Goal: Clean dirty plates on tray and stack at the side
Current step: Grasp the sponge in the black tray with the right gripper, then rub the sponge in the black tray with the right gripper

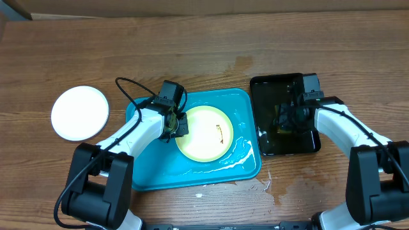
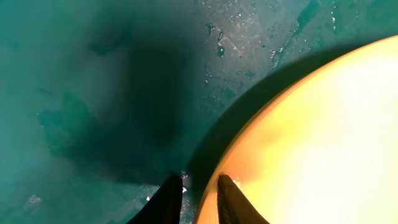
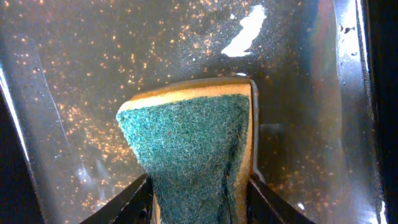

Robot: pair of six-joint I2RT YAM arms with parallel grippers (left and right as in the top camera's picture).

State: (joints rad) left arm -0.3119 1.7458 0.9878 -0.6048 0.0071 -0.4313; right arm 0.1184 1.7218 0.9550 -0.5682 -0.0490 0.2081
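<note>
A pale yellow-green plate (image 1: pixel 208 137) with a thin brown smear (image 1: pixel 220 133) lies on the wet turquoise tray (image 1: pixel 192 182). My left gripper (image 1: pixel 174 122) is at the plate's left rim. In the left wrist view the plate (image 2: pixel 323 137) has one finger on it and the other finger on the tray (image 2: pixel 93 74) side, so the gripper (image 2: pixel 199 179) is closing on the rim. A clean-looking white plate (image 1: pixel 80 112) sits on the table at the far left. My right gripper (image 3: pixel 199 180) is closing on a green-and-yellow sponge (image 3: pixel 186 137).
The right gripper (image 1: pixel 285 120) hangs over a glossy black tray (image 1: pixel 268 89) to the right of the turquoise one; its wet floor (image 3: pixel 93 62) shows under the sponge. White foamy streaks (image 1: pixel 239 156) lie on the turquoise tray's right side. Droplets (image 1: pixel 265 185) wet the wooden table.
</note>
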